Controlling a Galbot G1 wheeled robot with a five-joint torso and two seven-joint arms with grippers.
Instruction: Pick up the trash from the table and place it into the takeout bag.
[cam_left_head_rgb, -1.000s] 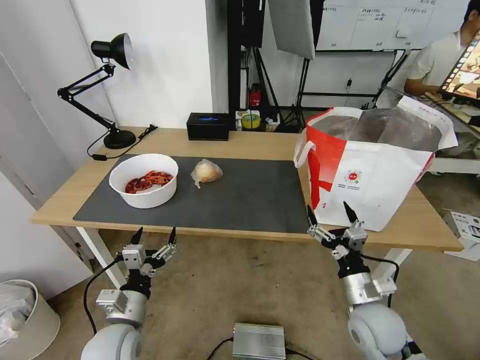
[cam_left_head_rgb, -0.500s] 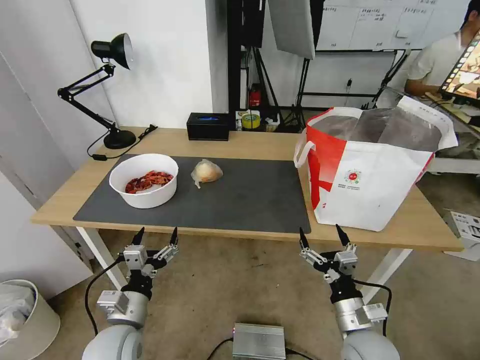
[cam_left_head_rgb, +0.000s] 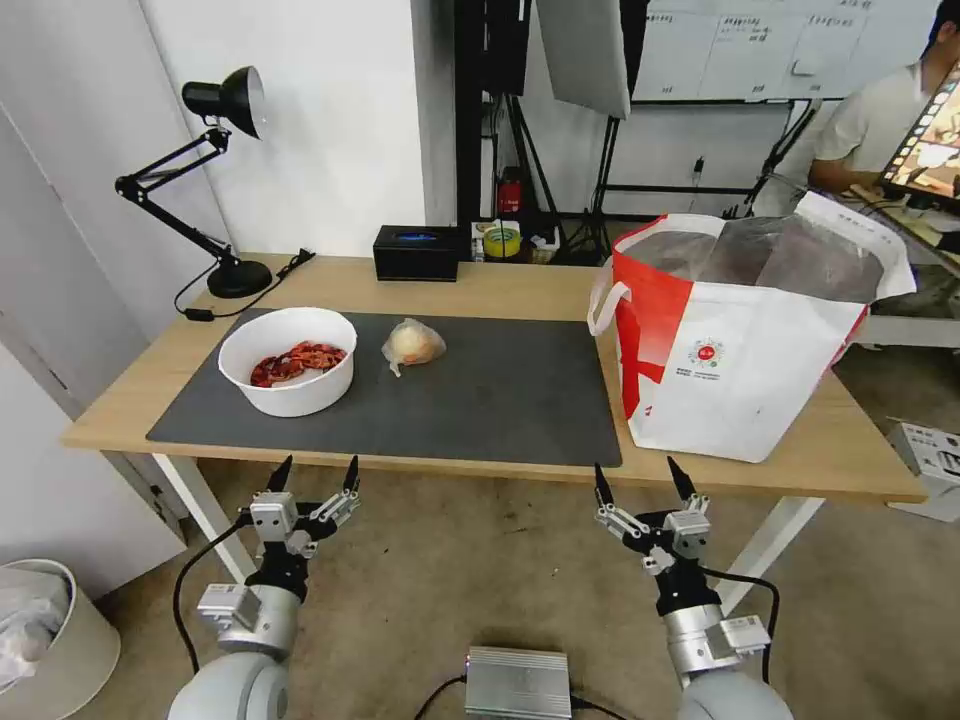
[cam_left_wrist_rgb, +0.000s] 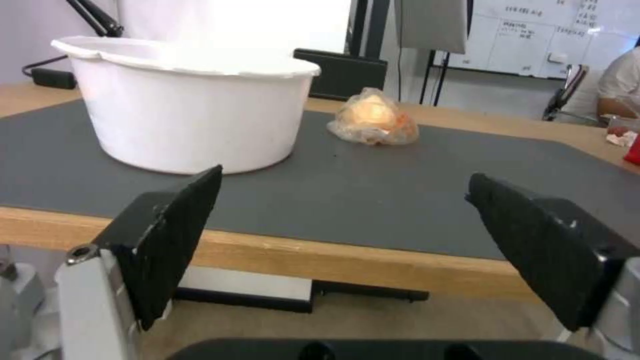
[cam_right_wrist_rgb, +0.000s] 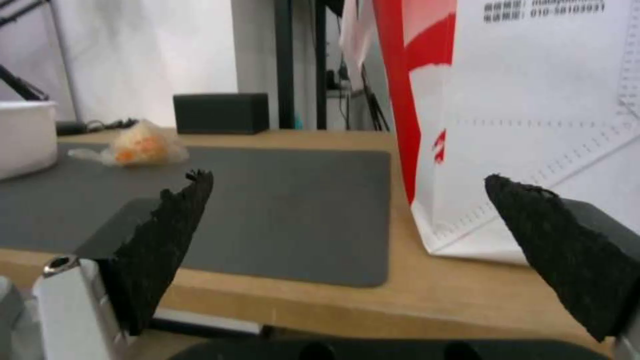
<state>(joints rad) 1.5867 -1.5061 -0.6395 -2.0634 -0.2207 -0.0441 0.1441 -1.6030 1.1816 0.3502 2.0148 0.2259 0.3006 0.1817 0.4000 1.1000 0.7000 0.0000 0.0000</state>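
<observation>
My left gripper (cam_left_head_rgb: 315, 474) and right gripper (cam_left_head_rgb: 640, 478) both hang wide open in front of the table (cam_left_head_rgb: 500, 285) edge, holding nothing; the bowl (cam_left_head_rgb: 288, 360) sits on the mat (cam_left_head_rgb: 500, 400).

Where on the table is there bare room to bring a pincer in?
The widest free patch is the dark mat between the small clear bag and the takeout bag. The wood strip behind the mat, right of the black box, is bare too. It is crowded on the left, where the white bowl sits close to the small bag.
</observation>
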